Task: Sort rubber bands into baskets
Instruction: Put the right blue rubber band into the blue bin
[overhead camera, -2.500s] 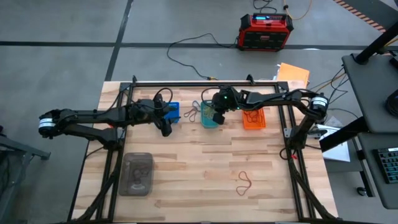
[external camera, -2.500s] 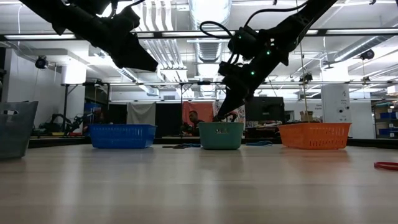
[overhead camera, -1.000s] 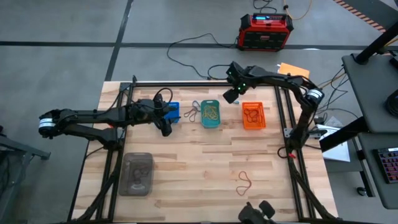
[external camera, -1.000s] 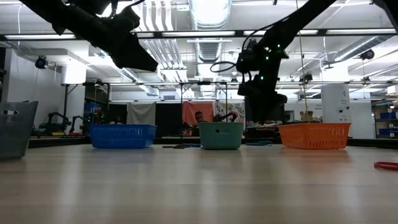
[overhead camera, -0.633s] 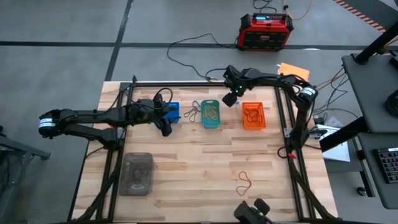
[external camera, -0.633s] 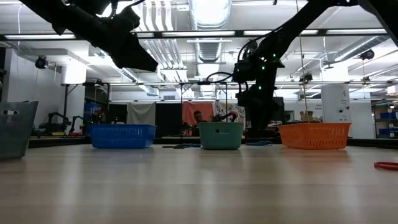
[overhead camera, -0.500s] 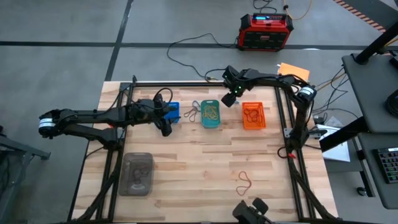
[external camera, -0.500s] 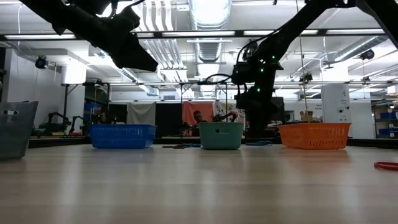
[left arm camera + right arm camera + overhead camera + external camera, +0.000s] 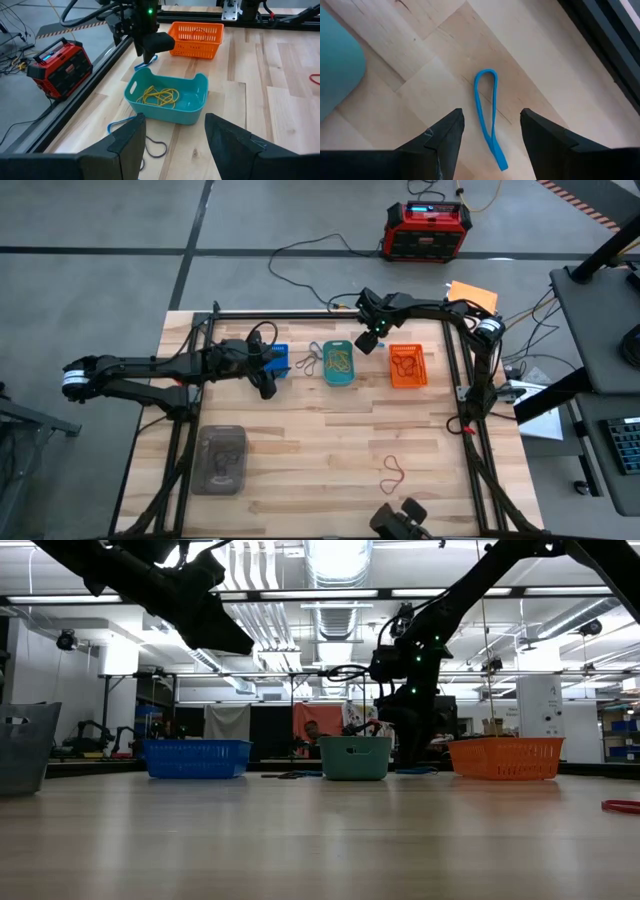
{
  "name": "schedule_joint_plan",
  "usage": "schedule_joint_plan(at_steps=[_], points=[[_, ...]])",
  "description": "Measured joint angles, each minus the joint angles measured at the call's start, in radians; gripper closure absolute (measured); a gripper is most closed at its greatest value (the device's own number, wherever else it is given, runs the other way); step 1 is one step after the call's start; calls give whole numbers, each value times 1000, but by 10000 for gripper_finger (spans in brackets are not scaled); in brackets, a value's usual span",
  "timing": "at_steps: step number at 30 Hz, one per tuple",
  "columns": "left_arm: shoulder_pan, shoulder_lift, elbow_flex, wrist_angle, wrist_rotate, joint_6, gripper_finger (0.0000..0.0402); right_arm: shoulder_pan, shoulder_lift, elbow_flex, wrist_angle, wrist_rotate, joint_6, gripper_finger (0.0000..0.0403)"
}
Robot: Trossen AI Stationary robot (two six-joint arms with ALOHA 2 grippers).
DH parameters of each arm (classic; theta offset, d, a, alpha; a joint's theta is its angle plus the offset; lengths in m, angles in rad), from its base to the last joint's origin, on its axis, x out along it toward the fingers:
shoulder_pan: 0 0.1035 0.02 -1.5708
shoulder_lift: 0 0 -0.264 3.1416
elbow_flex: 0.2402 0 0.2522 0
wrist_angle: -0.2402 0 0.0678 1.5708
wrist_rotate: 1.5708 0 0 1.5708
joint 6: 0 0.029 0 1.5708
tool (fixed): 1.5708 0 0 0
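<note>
While the left gripper [image 9: 268, 385] hangs open and empty beside the perforated blue basket [image 9: 277, 361], the right gripper [image 9: 489, 145] stands open and empty directly over a thin, flattened blue rubber band [image 9: 486, 115] lying on bare wood near the smooth teal basket [image 9: 170, 102]. Judged step: picking that band; the next move calls for a straight descent and closing across the loop. Rightmost sits the meshed orange basket [image 9: 408, 367].

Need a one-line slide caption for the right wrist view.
Open right gripper poised above a blue rubber band on the wooden table.
</note>
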Motion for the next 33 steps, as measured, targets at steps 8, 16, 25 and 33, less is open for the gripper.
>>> schedule_joint_plan(at_steps=[8,16,25,33], points=[[0,0,0,0,0,2,214,10,0,-1,8,0,4,218],[0,0,0,0,0,2,214,13,0,-9,14,0,26,220],[0,0,0,0,0,2,214,13,0,-33,18,0,27,223],[0,0,0,0,0,2,214,13,-1,-36,27,0,27,225]])
